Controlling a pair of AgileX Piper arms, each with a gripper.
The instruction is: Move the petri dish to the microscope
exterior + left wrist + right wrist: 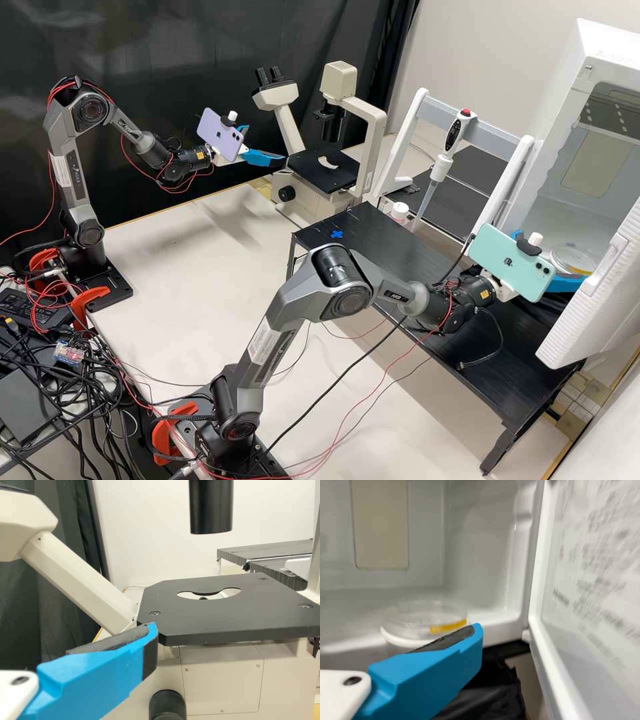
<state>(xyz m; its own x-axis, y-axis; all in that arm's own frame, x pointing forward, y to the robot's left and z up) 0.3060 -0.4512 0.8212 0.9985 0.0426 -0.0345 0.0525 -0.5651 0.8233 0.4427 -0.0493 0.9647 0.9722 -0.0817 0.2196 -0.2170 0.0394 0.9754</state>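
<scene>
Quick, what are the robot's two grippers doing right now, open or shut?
Left gripper: open, holding nothing.
Right gripper: open, near the petri dish.

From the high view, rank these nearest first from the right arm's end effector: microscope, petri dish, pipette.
1. Petri dish, inside the open white cabinet.
2. Pipette, at the white frame.
3. Microscope, left of the pipette.

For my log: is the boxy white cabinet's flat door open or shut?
Open: the door stands swung aside, baring the inside of the cabinet.
</scene>
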